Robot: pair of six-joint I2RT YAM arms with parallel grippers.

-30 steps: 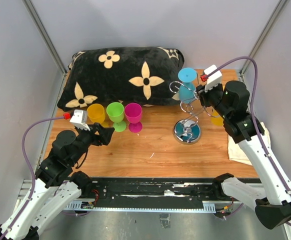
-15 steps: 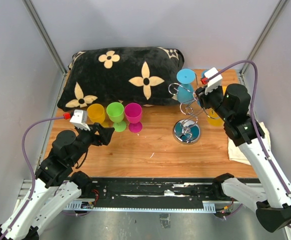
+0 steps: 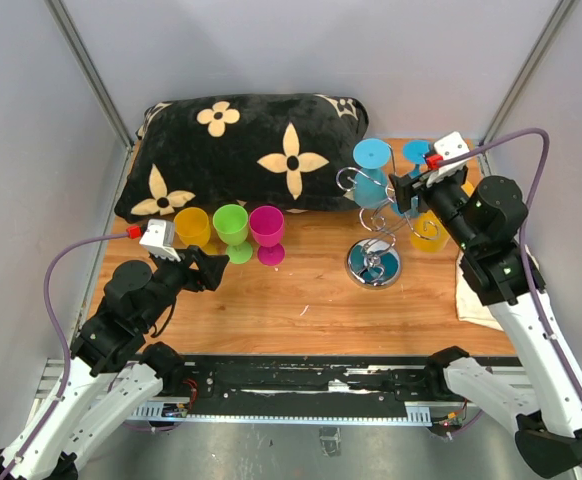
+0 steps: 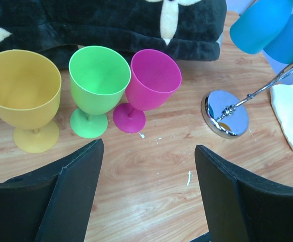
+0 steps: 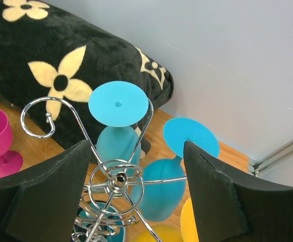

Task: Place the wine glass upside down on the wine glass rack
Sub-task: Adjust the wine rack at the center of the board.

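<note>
The chrome wine glass rack (image 3: 376, 240) stands at the table's right on a round mirrored base (image 3: 374, 264). Two blue wine glasses hang upside down on it, one at the back left (image 3: 372, 172) and one at the back right (image 3: 416, 156). In the right wrist view the rack's hub (image 5: 117, 177) sits below the left blue glass. My right gripper (image 3: 403, 190) (image 5: 136, 151) is open and empty, just above and right of the rack. My left gripper (image 3: 207, 268) (image 4: 149, 161) is open and empty, in front of the yellow (image 4: 23, 96), green (image 4: 98, 80) and magenta (image 4: 151, 83) glasses standing upright.
A yellow glass (image 3: 431, 234) is at the rack's right side; whether it hangs there I cannot tell. A black flowered pillow (image 3: 241, 150) fills the back. A white cloth (image 3: 481, 290) lies at the right edge. Grey walls close in on three sides.
My right gripper has risen a little, still by the rack. The second blue glass now shows hanging on the rack. The left arm has not moved.
</note>
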